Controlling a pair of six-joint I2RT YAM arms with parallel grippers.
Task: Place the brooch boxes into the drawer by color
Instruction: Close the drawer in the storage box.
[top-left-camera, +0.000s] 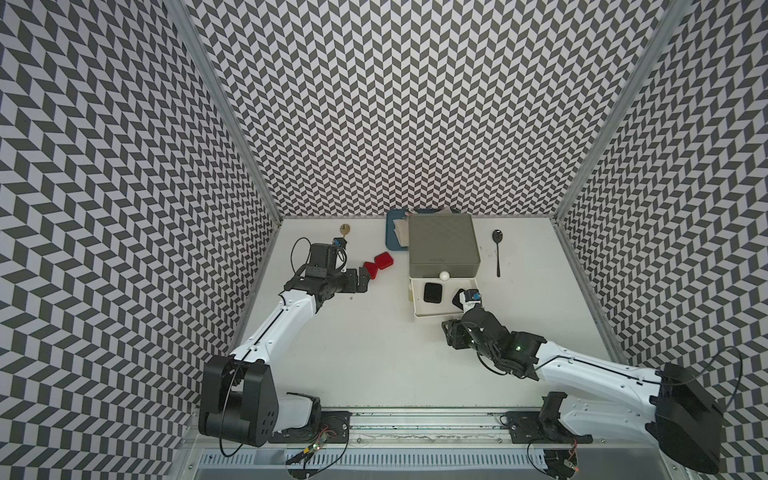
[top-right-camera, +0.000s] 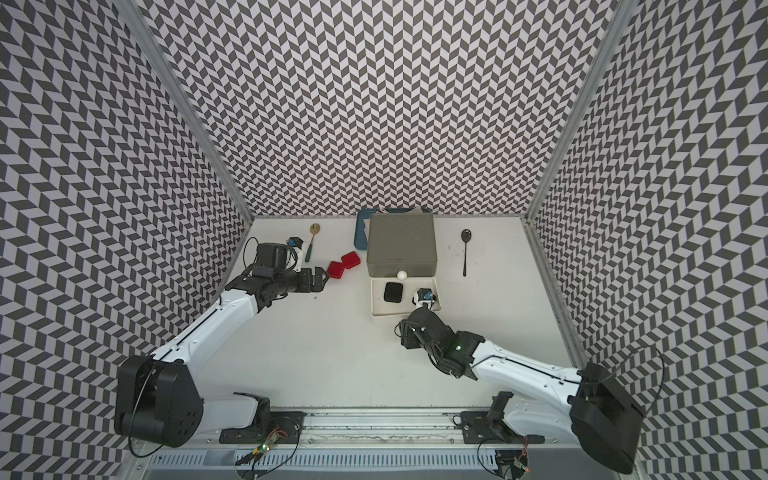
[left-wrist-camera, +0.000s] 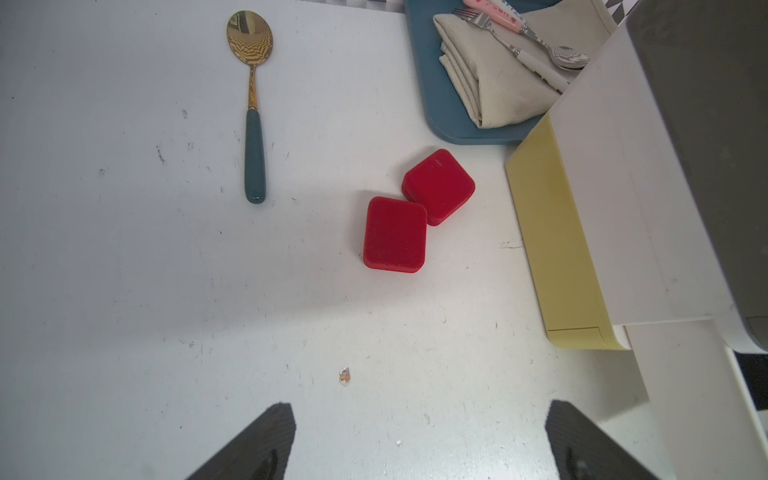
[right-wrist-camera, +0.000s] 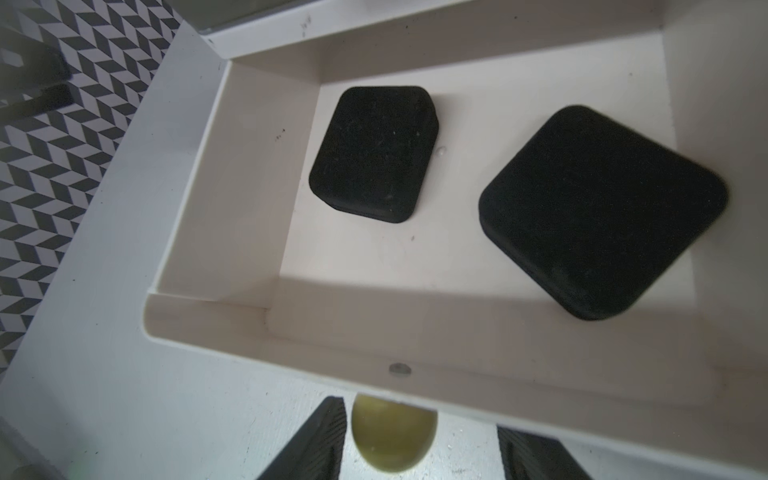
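Two red brooch boxes (left-wrist-camera: 395, 235) lie flat on the table (left-wrist-camera: 124, 270), touching. One sits square to the left end effector (left-wrist-camera: 419, 405), the other diagonal, beside the drawer chest (top-left-camera: 442, 245). Two black brooch boxes (right-wrist-camera: 374, 153) lie apart in the pulled-out white drawer (right-wrist-camera: 208, 187). A gold spoon (left-wrist-camera: 253, 104) and blue tray (left-wrist-camera: 436, 108) lie nearby. Both end effectors are apart and empty. The right end effector (right-wrist-camera: 419, 415) points down at the drawer front, with a yellow knob (right-wrist-camera: 390, 449) between its fingers.

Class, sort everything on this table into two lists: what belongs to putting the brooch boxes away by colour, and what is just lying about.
Belongs: two red boxes; two black boxes; drawer chest; its open white drawer.

Lying about: gold spoon; black spoon; blue tray; napkin; fork.
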